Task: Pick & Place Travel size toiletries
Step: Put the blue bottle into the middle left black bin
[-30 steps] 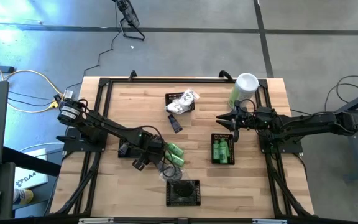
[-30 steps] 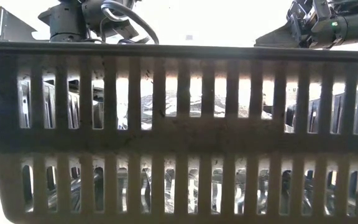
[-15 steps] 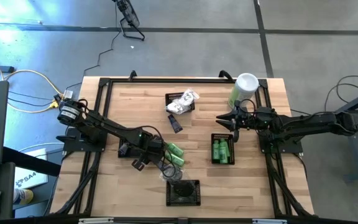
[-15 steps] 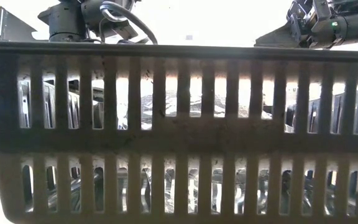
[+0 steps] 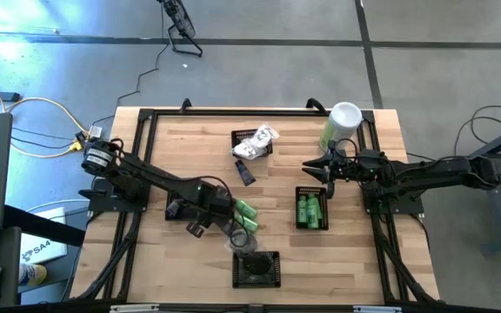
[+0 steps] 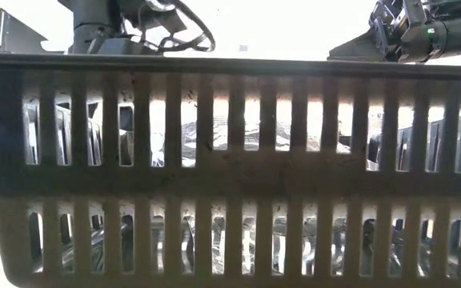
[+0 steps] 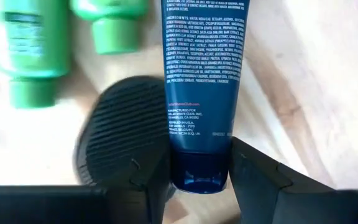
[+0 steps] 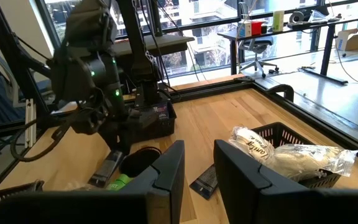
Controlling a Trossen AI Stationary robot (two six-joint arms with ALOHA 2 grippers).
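Observation:
My left gripper [image 5: 230, 228] [image 7: 197, 171] hangs over the table's middle near part, just beyond the near black basket [image 5: 257, 269], and is shut on a dark blue tube [image 7: 202, 74]. Beside it lie two bright green bottles [image 5: 246, 213] [image 7: 30, 59] on their sides and a black ribbed round piece [image 7: 122, 134]. My right gripper [image 5: 311, 170] [image 8: 199, 155] is open above the table, just beyond the right basket [image 5: 297, 196] that holds green bottles [image 5: 310, 211]. White crinkly packets [image 5: 257, 139] fill the far basket. Another dark tube [image 5: 245, 172] lies flat on the wood. My left gripper pinches the dark blue tube between its two fingers [image 7: 146, 177] at the tube's rounded end [image 7: 197, 180]. The fingers come from above, slanting down, and the tube lies across them, roughly level. I cannot tell whether its far end touches the table.
A tall pale-green canister with a white lid [image 5: 341, 123] stands at the far right corner. Black frame rails [image 5: 137, 156] border the table. The near basket's slatted wall [image 6: 230, 168] fills the low view. Bare wood [image 5: 190, 156] lies on the far left.
My left gripper has risen a little, carrying the dark tube along. The green bottles have stayed where they were.

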